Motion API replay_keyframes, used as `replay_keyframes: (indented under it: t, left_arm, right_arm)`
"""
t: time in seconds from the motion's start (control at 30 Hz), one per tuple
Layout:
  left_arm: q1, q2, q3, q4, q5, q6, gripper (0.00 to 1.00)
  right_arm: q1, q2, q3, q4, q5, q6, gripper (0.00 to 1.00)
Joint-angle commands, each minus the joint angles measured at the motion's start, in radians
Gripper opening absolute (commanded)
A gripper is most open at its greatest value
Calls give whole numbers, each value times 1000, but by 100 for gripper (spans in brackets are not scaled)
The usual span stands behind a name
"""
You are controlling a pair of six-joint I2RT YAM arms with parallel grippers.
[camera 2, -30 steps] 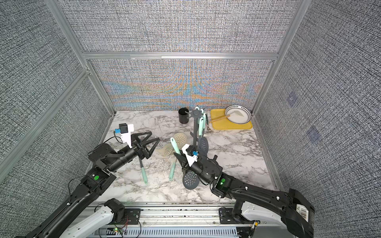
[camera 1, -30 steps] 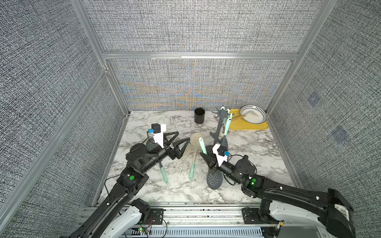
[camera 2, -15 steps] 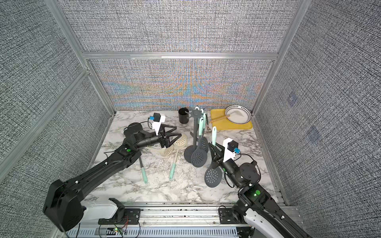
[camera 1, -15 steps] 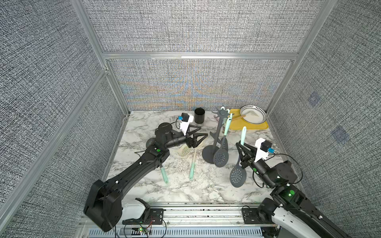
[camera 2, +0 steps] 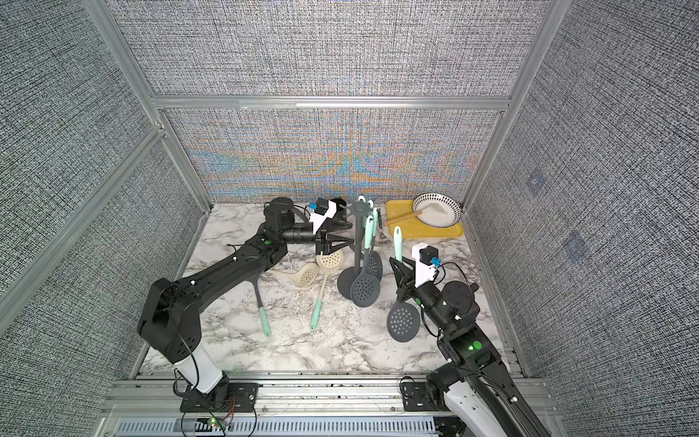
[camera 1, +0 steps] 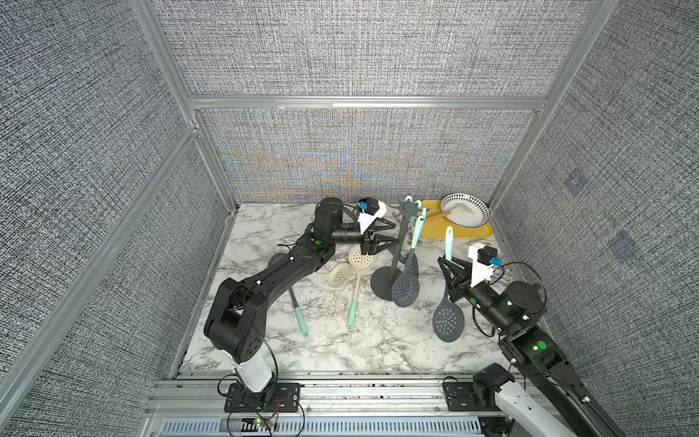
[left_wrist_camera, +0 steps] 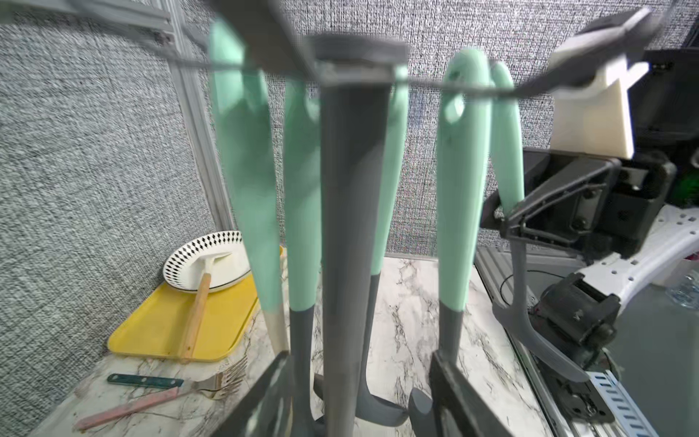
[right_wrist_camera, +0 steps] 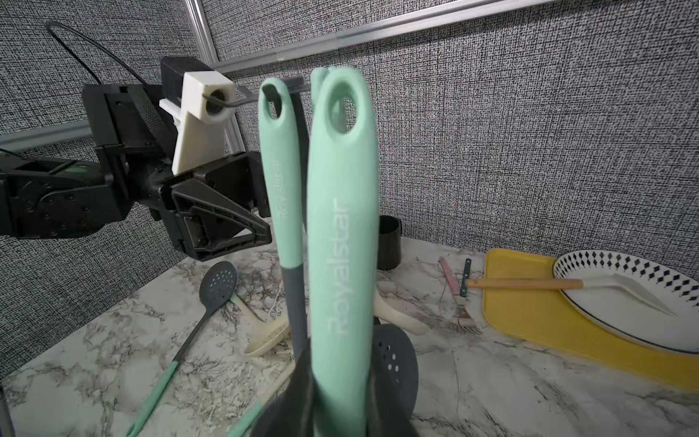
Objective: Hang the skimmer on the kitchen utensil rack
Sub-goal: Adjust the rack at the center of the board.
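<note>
Marble bench (camera 1: 378, 352) is topped by the rack (camera 1: 382, 280), already hung with mint-handled utensils (camera 1: 405, 289). Apart from it, the skimmer (camera 1: 447, 321) is held upright, head down, clamped at the lower end of its handle (right_wrist_camera: 340, 246) by the right pincer (camera 1: 448, 267). The rack's pole (left_wrist_camera: 351, 227) is straddled by the half-open left pincer (camera 2: 353, 232), gaps showing either side. If the pole is not gripped, the rack could be tipped by a sideways push, or the crowded hooks (camera 2: 361, 208) missed.
</note>
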Motion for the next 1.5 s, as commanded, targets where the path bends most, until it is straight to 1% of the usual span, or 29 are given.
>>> replay_keyframes:
  t: [0.0, 0.07, 0.13, 0.2, 0.33, 0.47, 0.57, 0.67, 0.73, 0.8, 0.9, 1.0, 1.1, 1.2, 1.27, 1.4, 1.47]
  left_arm:
    - [-2, 49, 42, 23, 95, -18, 51]
    - [-7, 78, 67, 29, 120, -39, 49]
    - [-15, 98, 86, 29, 137, -48, 49]
    - [-21, 114, 102, 27, 152, -51, 49]
    - [-29, 138, 117, 26, 172, -54, 43]
    - [-30, 153, 131, 24, 189, -59, 33]
    - [-30, 158, 139, 24, 194, -63, 31]
    - [-33, 163, 144, 24, 194, -65, 31]
    - [-36, 168, 151, 18, 194, -65, 38]
    - [-35, 175, 159, 11, 190, -65, 39]
    - [-37, 187, 171, 3, 188, -64, 39]
    - [-36, 197, 179, 6, 190, -68, 36]
    - [-36, 201, 165, 50, 192, -87, 36]
    - [-37, 198, 129, 132, 184, -130, 41]
    - [-37, 198, 119, 149, 178, -139, 43]
    - [-37, 207, 104, 183, 180, -160, 44]
    - [-37, 216, 98, 203, 181, -174, 42]
  right_arm:
    - [-114, 35, 2, 97, -247, 79, 0]
    - [-183, 59, 0, 134, -339, 117, 0]
    - [-213, 69, -4, 150, -373, 131, 0]
    - [-224, 71, -10, 155, -382, 130, 0]
    - [-230, 58, -24, 153, -384, 128, 0]
    - [-233, 45, -30, 134, -380, 118, 0]
    - [-235, 41, -30, 123, -377, 110, 0]
    - [-235, 40, -31, 119, -376, 107, 0]
    - [-236, 42, -29, 115, -377, 106, 0]
    - [-236, 40, -31, 114, -378, 105, 0]
    - [-236, 36, -30, 108, -377, 102, 0]
    - [-237, 30, -35, 107, -377, 102, 0]
    - [-236, 27, -38, 107, -376, 105, 0]
    - [-237, 28, -38, 107, -378, 102, 0]
    - [-236, 33, -38, 107, -380, 100, 0]
    - [-238, 40, -35, 106, -382, 99, 0]
    - [-238, 40, -35, 106, -383, 99, 0]
